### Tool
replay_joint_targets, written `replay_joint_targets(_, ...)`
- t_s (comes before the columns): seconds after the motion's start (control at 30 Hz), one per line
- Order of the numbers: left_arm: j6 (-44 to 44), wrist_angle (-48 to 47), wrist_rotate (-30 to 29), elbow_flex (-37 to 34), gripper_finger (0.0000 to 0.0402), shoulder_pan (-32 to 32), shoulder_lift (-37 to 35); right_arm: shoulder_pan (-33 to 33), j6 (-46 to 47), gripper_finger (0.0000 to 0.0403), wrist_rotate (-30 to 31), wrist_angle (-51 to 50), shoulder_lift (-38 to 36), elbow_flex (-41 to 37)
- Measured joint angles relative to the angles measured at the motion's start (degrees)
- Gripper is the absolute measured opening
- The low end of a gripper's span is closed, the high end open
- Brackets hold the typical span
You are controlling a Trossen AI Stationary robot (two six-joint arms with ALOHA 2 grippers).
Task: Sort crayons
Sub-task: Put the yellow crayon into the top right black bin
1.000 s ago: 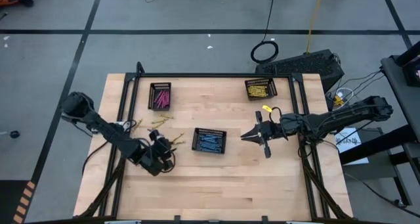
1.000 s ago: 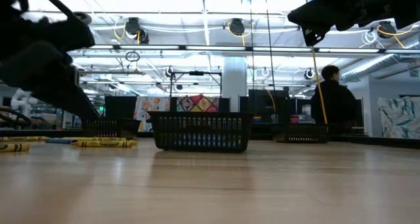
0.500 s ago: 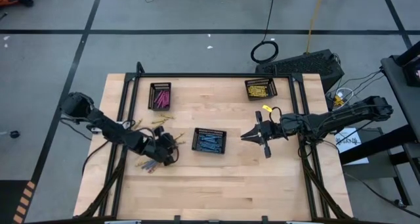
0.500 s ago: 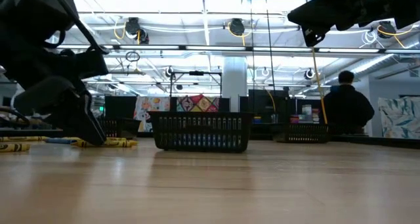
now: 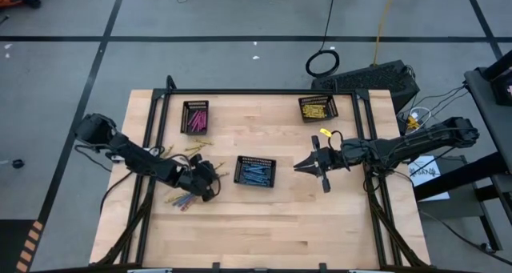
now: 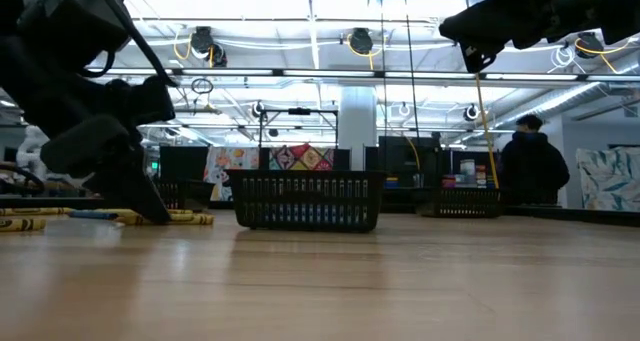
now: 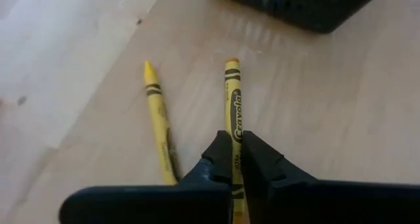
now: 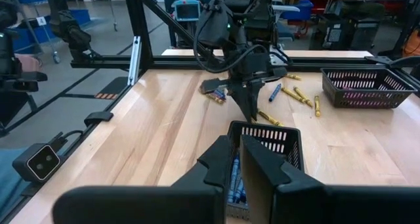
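Just beside the black mesh tray of blue crayons (image 5: 255,172), the left gripper (image 7: 237,159) had shut its fingers over a thin yellow wax crayon (image 7: 233,109) lying flat on the wooden table (image 5: 320,217).

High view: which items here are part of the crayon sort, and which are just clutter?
Job:
- left gripper, shut over a yellow crayon
- second yellow crayon beside it
- loose crayons
- pink tray, blue tray, yellow tray

Lying about:
- cable loop on the floor
- black box behind the table
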Motion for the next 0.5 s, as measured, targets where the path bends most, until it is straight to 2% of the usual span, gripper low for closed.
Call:
replay_joint_targets(0.1, -0.21, -1.03, 1.8, 0.94, 0.0006, -1.47, -1.77, 0.0, 0.0, 0.0022, 0.0, -0.16, 0.0, 0.0)
replay_joint_targets(0.23, 1.27, -7.19, 2.56, 5.02, 0.0005, -2.94, -5.36, 0.0, 0.0, 0.0022, -0.06, 0.47, 0.38, 0.0)
replay_joint_targets(0.37, 2.21, -17.95, -2.58, 11.35, 0.0002, -4.27, -7.87, 0.03, -0.22, 0.0022, -4.43, 4.73, 3.65, 0.0)
replay_joint_targets(0.5, 8.95, -18.42, -8.48, 17.61, 0.0002, -5.05, -8.34, 0.07, -1.35, 0.0022, -11.43, 12.71, 10.14, 0.0)
